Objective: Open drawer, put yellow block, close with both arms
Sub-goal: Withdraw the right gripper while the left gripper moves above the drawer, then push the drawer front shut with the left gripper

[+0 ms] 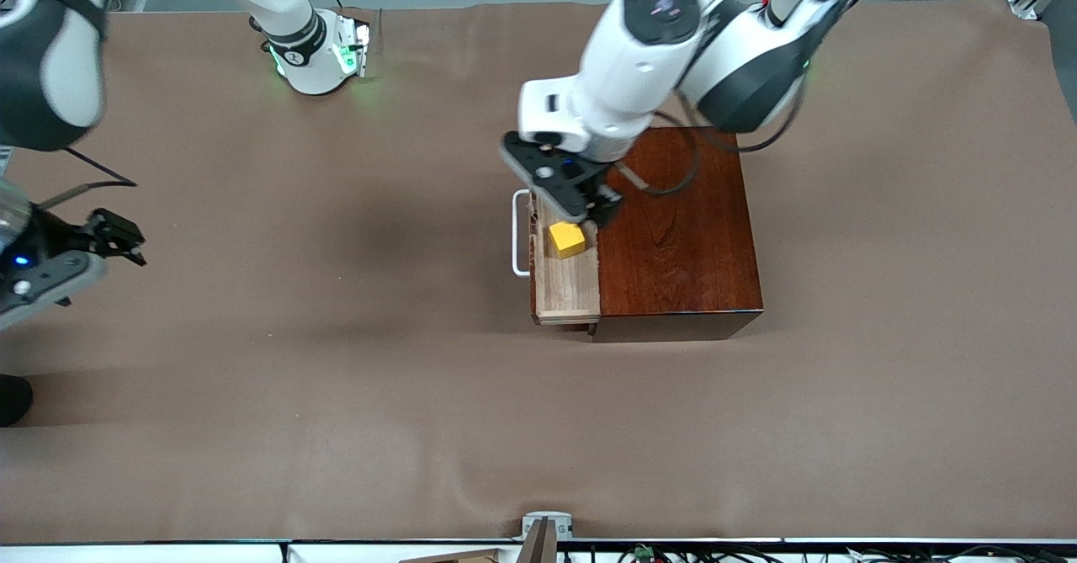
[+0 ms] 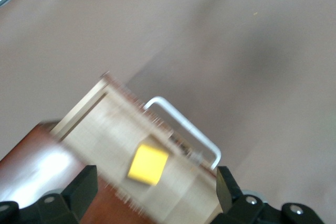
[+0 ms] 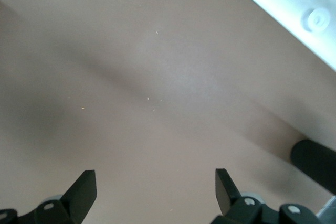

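Note:
The reddish-brown wooden box [image 1: 681, 235] stands mid-table. Its drawer [image 1: 565, 289] is pulled out toward the right arm's end, with the white U-shaped handle [image 1: 516, 235] in front. The yellow block [image 1: 567, 239] lies in the drawer's pale-wood tray; it also shows in the left wrist view [image 2: 148, 164]. My left gripper [image 1: 593, 205] is high over the drawer, above the block, open and empty; its fingers [image 2: 84, 186] stand wide on either side of the block. My right gripper [image 1: 122, 239] is open and empty over bare table at the right arm's end of the table, where that arm is moving.
The brown cloth covers the table [image 1: 336, 378]. The right wrist view shows the table's white edge [image 3: 294, 9] and a dark round object [image 3: 315, 163]. A small metal bracket [image 1: 545, 529] sits at the table edge nearest the front camera.

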You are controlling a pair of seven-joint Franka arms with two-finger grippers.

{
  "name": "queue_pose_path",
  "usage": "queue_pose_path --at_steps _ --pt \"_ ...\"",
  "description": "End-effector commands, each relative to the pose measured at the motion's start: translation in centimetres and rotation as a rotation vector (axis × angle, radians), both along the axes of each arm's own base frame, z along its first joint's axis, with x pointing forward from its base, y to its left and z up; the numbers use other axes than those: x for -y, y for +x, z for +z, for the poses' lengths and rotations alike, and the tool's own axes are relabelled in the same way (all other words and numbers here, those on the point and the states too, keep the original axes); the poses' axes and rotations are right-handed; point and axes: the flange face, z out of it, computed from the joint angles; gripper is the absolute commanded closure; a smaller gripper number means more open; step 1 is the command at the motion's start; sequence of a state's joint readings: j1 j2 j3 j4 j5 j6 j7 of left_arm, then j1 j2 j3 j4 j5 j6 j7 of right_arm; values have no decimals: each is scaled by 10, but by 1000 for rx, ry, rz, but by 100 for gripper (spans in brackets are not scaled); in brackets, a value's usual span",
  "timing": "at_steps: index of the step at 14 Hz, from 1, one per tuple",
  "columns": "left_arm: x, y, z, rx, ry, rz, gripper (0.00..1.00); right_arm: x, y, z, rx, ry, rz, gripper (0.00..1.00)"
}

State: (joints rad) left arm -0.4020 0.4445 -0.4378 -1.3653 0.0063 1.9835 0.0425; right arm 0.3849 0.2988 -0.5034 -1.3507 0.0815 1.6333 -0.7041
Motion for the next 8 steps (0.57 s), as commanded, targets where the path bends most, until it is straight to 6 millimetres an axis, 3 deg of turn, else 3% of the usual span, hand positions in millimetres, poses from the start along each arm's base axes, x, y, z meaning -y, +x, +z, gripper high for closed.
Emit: queue_pose_path --at_steps 1,3,5,8 --pt "51 -5 -22 50 -30 -88 0 7 -23 12 -3 90 -94 0" --pt "82 -17 -49 111 -34 -279 0 6 -34 17 -16 115 -175 0" --pt "100 -27 -76 157 -19 -454 0 2 -51 26 -30 129 -262 0" --pt "101 -20 -115 213 39 -674 0 -4 -74 39 -38 139 -369 0"
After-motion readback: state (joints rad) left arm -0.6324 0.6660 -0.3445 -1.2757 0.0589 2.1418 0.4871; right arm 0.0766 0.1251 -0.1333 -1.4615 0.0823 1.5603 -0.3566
